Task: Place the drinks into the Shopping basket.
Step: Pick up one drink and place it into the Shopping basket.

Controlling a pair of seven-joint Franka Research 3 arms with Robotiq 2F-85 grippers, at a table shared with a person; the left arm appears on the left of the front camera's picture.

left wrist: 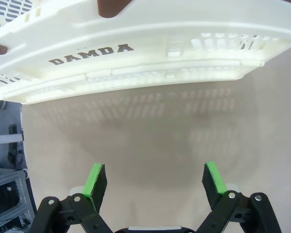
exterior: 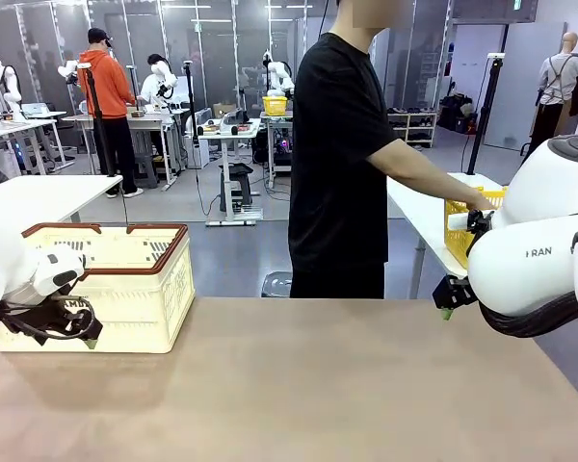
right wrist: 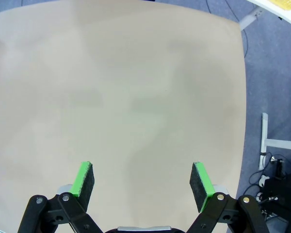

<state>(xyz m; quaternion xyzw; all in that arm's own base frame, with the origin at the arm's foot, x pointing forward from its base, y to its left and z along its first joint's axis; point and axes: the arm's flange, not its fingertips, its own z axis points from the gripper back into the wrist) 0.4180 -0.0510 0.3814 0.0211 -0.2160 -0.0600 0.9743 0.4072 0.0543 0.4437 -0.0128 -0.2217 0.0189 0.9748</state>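
The Shopping basket (exterior: 125, 289) sits at the bench's (exterior: 318, 385) far-left corner. The left gripper (left wrist: 155, 177) is just beside its near wall, jaws wide and empty. The right gripper (right wrist: 143, 177) hangs over the far-right edge, equally wide, holding nothing. The person's hand (exterior: 481, 202) reaches toward a yellow basket (exterior: 459, 241) on a side table (probably for drinks), so the best course is to wait with jaws wide until a can is within reach.

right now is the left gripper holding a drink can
No, the left gripper stands open, with bare table and no can between its green pads.
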